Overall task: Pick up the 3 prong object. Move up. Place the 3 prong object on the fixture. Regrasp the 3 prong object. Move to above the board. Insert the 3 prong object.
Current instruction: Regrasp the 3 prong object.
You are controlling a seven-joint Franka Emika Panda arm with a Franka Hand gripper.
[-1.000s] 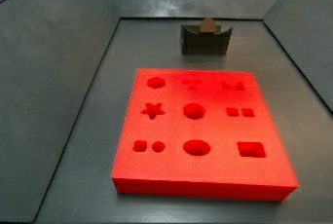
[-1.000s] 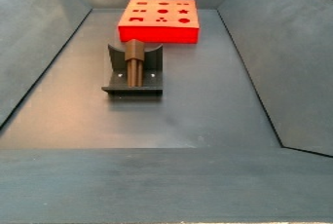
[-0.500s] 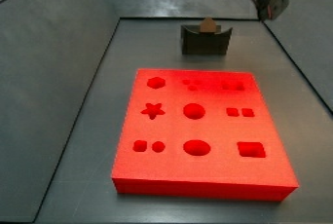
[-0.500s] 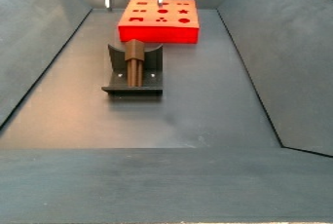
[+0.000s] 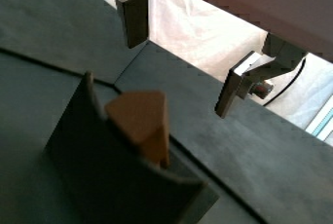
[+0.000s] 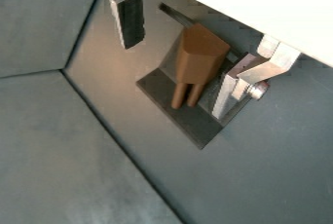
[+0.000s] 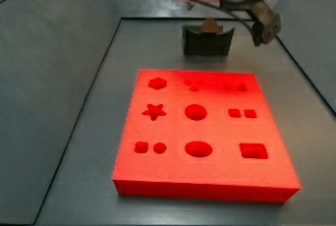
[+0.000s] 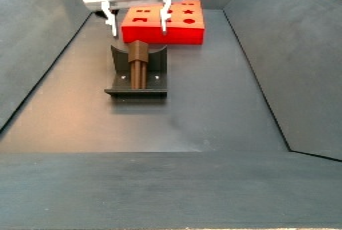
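Observation:
The brown 3 prong object (image 6: 196, 64) rests in the dark fixture (image 6: 196, 130), prongs lying on the base plate; it also shows in a wrist view (image 5: 143, 126), and in both side views (image 7: 209, 24) (image 8: 136, 62). My gripper (image 6: 180, 55) is open and empty, a little above the fixture, its fingers (image 6: 130, 18) still above the piece without touching it. In a side view the gripper (image 8: 136, 26) hangs over the fixture's far end. The red board (image 7: 199, 132) lies beside the fixture (image 7: 206, 40), and shows behind it in a side view (image 8: 164, 22).
Grey sloping walls (image 8: 47, 69) enclose the dark floor (image 8: 174, 114). The fixture (image 8: 138, 74) stands between the board and the open floor.
The gripper has come down into view, from out of the frame to just above the fixture and the piece. The piece, the fixture and the board have not moved.

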